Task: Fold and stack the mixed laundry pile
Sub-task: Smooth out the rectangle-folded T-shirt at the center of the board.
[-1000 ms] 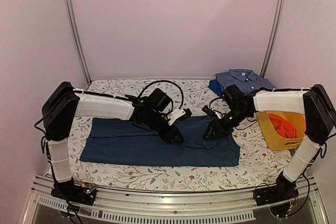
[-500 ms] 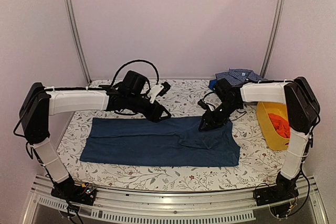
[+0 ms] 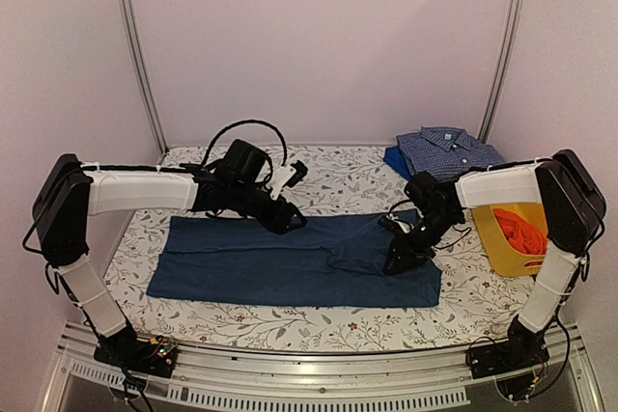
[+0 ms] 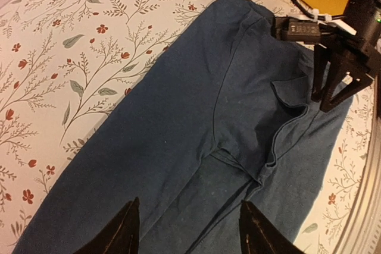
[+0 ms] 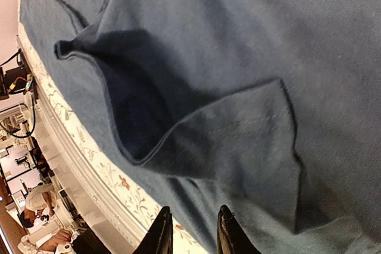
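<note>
Trousers (image 3: 290, 267), dark navy, lie spread nearly flat across the middle of the floral tabletop (image 3: 338, 176) in the top view. A folded checked shirt (image 3: 446, 149) sits at upper right, and a red-orange cloth (image 3: 519, 229) is in the yellow basket (image 3: 488, 238) at right. My left tool (image 3: 288, 222) hangs over the far edge of the trousers near centre. My right tool (image 3: 396, 262) is down on them toward their right end.

From my left wrist, the left tool's tips stand wide apart at the bottom of the frame with nothing between them: released. At upper right, the right tool stands beside a small raised flap (image 4: 289, 96).

From my right wrist, that flap fills the centre, with a dark pocket of shadow under it. The tips at the bottom edge are close together, and I cannot tell whether they pinch cloth.

I judge the fabric soft, light and limp. It will drape and drag rather than slide as one piece. I would take it at seamed edges or corners, pinching both layers.
</note>
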Action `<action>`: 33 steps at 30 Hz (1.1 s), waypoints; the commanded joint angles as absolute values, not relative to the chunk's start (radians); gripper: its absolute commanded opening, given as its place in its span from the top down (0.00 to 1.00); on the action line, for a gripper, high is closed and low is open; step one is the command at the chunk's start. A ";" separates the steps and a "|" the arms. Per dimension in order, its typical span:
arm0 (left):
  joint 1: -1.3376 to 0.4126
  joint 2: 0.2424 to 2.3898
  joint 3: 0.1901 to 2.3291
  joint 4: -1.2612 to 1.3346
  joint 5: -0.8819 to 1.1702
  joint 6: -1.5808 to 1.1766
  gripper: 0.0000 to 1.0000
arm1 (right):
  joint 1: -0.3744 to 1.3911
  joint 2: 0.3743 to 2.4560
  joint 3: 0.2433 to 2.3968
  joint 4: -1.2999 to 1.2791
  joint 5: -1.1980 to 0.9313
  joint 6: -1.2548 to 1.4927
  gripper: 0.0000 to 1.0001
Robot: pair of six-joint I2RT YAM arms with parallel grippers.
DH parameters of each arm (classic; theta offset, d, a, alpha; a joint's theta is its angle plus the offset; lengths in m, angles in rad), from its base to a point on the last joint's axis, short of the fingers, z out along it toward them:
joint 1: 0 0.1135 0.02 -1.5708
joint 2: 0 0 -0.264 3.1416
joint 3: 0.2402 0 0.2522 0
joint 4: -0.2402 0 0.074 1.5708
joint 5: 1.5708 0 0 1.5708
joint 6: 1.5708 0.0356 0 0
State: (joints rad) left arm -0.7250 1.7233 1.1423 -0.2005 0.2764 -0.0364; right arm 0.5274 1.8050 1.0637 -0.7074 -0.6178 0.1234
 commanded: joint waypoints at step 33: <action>-1.078 2.185 1.498 -0.296 0.188 0.223 0.64 | 0.456 1.798 1.045 -0.580 -0.535 0.277 0.70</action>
State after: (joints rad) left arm -1.0107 2.2276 1.5536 -0.2844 0.2111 0.1127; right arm 0.4778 1.8511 1.0851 -0.5919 -0.5438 0.2745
